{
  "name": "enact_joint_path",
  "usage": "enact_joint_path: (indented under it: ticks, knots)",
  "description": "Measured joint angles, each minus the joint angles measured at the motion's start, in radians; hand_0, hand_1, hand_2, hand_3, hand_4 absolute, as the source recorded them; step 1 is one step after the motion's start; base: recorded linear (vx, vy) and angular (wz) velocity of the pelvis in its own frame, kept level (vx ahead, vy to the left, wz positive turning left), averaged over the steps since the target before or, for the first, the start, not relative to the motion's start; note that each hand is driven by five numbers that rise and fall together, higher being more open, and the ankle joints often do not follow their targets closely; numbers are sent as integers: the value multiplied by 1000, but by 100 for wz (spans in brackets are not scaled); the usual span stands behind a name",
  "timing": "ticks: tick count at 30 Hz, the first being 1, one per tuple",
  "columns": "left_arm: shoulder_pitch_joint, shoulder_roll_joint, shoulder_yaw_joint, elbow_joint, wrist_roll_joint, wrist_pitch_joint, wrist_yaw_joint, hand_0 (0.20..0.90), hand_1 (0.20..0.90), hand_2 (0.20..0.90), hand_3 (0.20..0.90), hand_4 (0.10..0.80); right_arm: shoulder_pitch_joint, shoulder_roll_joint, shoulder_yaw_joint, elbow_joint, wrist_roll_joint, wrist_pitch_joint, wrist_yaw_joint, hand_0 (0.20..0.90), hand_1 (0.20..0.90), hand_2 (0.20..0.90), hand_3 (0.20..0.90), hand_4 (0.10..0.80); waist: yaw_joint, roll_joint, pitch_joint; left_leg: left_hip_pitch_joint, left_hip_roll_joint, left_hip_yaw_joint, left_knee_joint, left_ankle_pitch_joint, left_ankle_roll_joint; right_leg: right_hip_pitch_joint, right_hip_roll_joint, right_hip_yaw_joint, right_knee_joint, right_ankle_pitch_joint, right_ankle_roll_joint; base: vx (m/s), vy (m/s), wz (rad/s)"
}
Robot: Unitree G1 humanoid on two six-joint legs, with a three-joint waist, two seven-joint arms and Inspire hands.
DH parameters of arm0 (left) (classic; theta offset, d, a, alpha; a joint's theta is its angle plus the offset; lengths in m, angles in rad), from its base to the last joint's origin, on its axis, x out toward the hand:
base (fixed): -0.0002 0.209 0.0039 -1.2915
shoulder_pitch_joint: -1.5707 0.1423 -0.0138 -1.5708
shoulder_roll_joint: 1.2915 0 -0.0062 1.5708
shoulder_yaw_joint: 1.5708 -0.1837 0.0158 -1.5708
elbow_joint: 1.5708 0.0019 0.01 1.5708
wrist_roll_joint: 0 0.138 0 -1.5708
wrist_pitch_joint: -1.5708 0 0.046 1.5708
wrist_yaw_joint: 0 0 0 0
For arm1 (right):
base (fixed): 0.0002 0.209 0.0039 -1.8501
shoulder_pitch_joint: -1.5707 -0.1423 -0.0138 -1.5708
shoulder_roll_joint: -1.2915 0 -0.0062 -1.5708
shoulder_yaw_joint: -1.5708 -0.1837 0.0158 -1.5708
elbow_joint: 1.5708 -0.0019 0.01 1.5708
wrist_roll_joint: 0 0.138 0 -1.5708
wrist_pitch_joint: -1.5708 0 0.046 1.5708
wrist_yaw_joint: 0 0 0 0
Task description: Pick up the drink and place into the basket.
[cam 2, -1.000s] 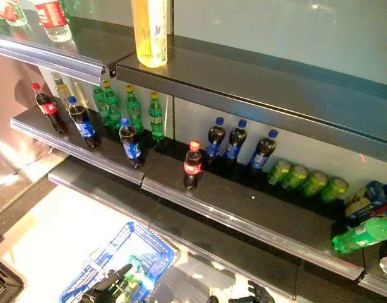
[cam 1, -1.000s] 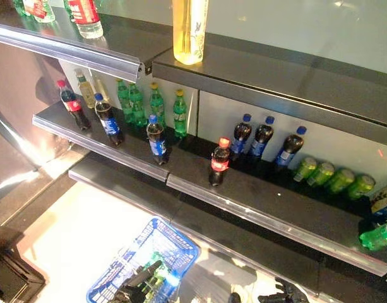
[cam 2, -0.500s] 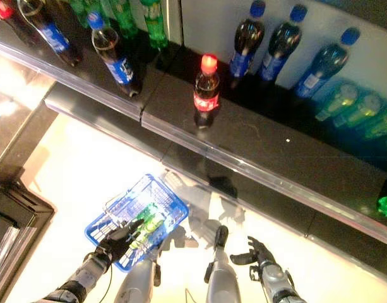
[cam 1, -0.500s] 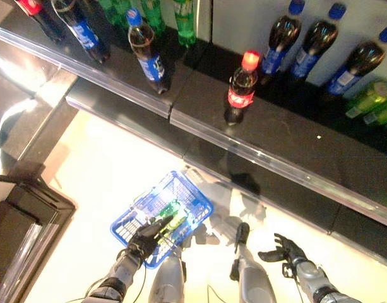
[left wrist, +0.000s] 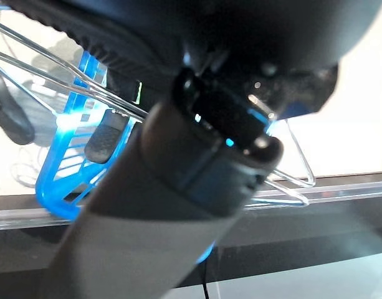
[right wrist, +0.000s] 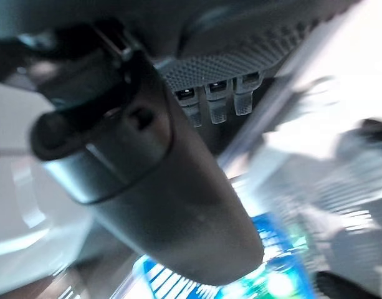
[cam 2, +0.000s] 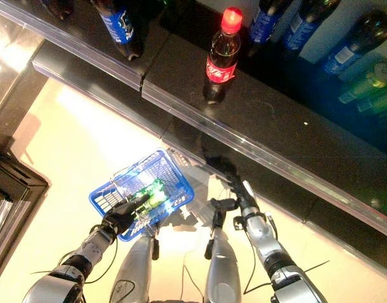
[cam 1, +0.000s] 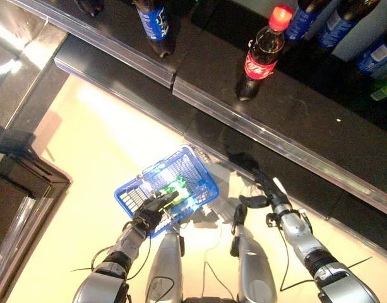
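Red-cap cola btl [cam 1: 261, 53] upright on shelf, blue basket [cam 1: 135, 194] w/ green btl [cam 1: 173, 187].

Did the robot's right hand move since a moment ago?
Yes. The right hand has moved toward the lowest shelf's edge. Half a second ago it hung well away from that edge; now its fingers nearly reach it.

We note a blue plastic basket [cam 1: 168, 187] with thin bright wire handles [left wrist: 290, 180]. The dark shelf [cam 1: 294, 120] looks smooth and glossy, edged with a clear plastic strip [cam 1: 262, 136]. The cola bottle [cam 1: 259, 58] is shiny plastic; the floor [cam 1: 79, 164] is pale and polished.
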State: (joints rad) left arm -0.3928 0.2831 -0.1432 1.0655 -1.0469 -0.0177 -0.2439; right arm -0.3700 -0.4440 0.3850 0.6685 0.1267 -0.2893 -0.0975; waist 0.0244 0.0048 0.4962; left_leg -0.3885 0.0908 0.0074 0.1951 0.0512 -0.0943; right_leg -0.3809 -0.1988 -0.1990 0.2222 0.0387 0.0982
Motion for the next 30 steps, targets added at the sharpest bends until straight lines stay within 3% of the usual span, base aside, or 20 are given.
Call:
enact_joint_path:
  ticks: [7,14,22,30]
  knots:
    - [5,26,6,-26,-1,-18,20,300,300,300,200,100,12,-75,19,-287,-69,15,-6,900,900,900,900,800,-7,-45,1,-43,-1,-5,36,-8,1,-35,6,21,15,1,1,3,10,2]
    - [10,38,6,-22,-22,-20,20,300,300,300,200,100,3,-153,18,-428,-80,18,-4,900,900,900,900,800,-5,-50,2,-51,-5,3,37,-12,2,-37,5,33,-5,19,5,2,9,-1]
    - [17,40,7,-20,-22,-35,20,300,300,300,200,100,1,-165,17,-487,-74,15,-11,900,900,900,900,800,-6,-58,6,-46,-7,4,46,-15,5,-22,5,40,-17,25,10,0,0,0]
    - [37,40,15,-20,-23,-45,17,300,300,300,200,100,34,-165,-25,-503,-4,-43,-59,900,900,900,900,800,-8,-57,7,-42,-9,9,49,-15,7,-7,6,44,-44,41,12,4,3,0]
